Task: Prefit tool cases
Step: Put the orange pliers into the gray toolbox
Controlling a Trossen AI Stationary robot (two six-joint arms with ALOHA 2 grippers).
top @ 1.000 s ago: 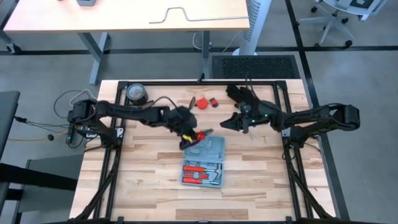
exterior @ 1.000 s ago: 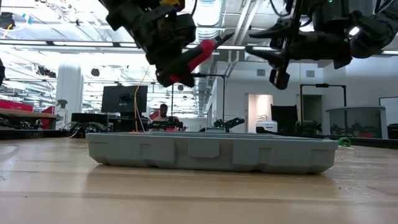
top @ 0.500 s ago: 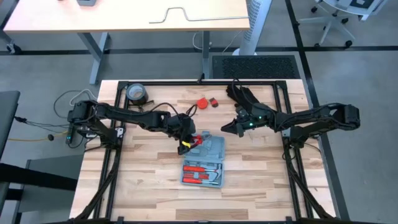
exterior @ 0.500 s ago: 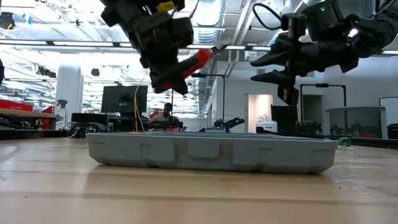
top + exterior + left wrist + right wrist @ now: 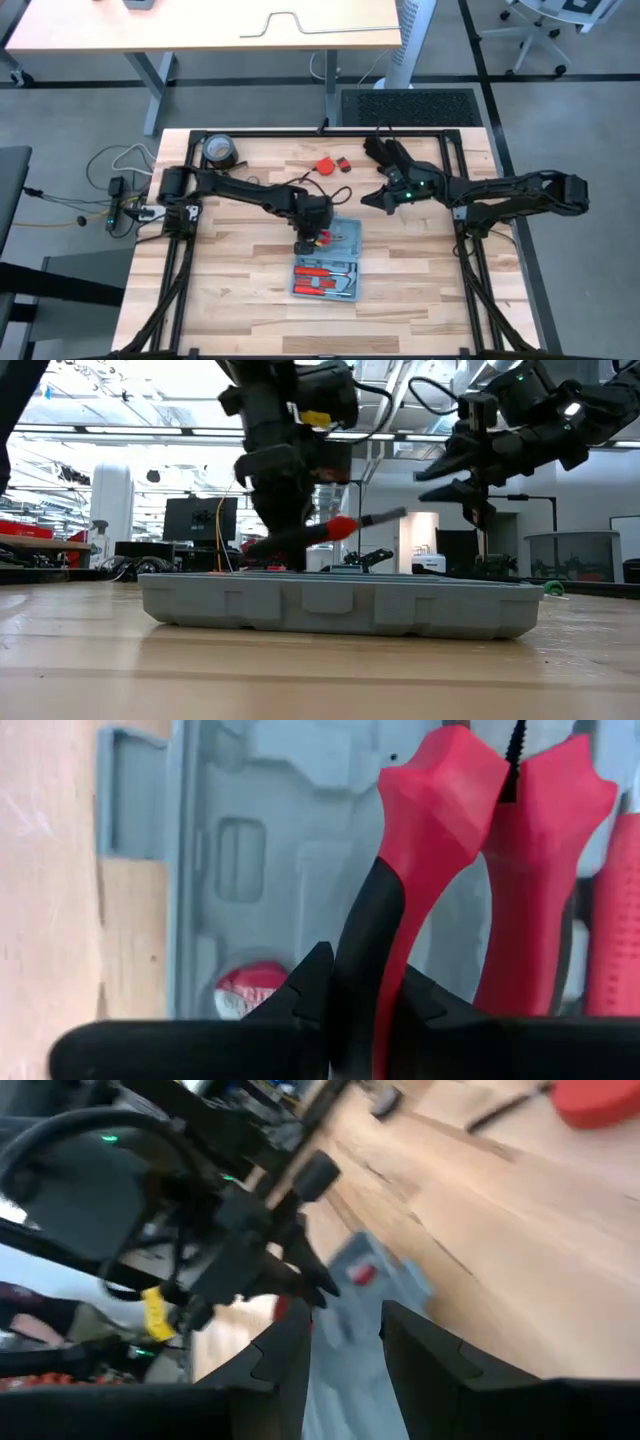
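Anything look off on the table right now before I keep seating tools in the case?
Nothing looks damaged or spilled. The open tool case lies flat on the table. The left tool holds red-handled pliers low over its upper half, not yet seated. The right tool hovers open, apart. A red piece lies loose outside the case.

Two dark arms, black cables, yellow tag

lighting was even and bright overhead in the high view, shadows soft and short. low view was backlit by ceiling strip lights, glare up top, arms in near silhouette. left wrist view was too close, red pliers handles [image 5: 470, 870] soft. right wrist view was motion-blurred, tilted, washed out.
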